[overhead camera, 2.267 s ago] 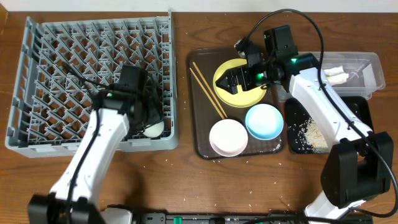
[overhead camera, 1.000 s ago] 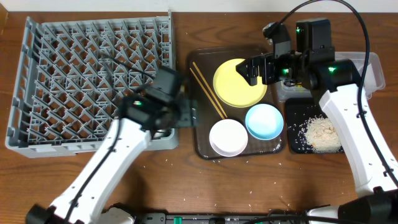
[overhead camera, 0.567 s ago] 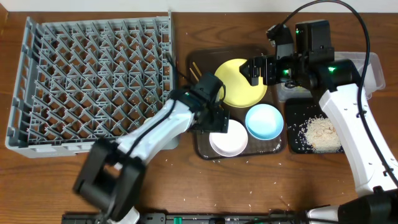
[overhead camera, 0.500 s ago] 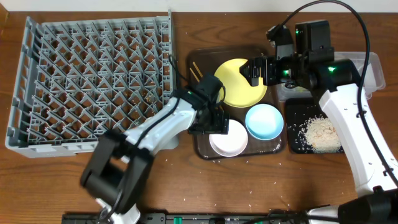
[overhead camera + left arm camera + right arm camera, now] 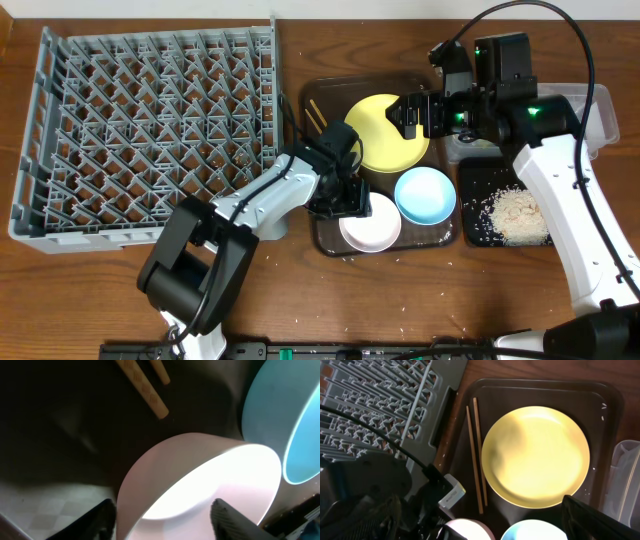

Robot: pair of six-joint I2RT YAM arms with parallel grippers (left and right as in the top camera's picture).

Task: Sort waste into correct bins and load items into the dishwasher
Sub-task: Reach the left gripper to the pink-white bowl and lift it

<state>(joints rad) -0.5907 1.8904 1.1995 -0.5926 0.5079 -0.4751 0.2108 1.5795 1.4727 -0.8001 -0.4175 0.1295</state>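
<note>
The grey dish rack fills the left. The brown serving tray holds the yellow plate, two chopsticks, the white bowl and the light blue bowl. My left gripper is open, its fingers astride the white bowl's near rim, beside the blue bowl and the chopstick tips. My right gripper is open and empty above the plate's right edge. Rice scraps lie in the black tray. Cup, wrapper and napkin are not visible.
The clear tub sits at the far right, mostly under my right arm. The right wrist view shows the rack's corner, the chopsticks and my left arm at lower left. Rice grains are scattered on the wooden table.
My left arm swung from the rack's front right corner across to the brown tray and settled at the white bowl's rim. My right arm lifted higher above the plate earlier and now holds still.
</note>
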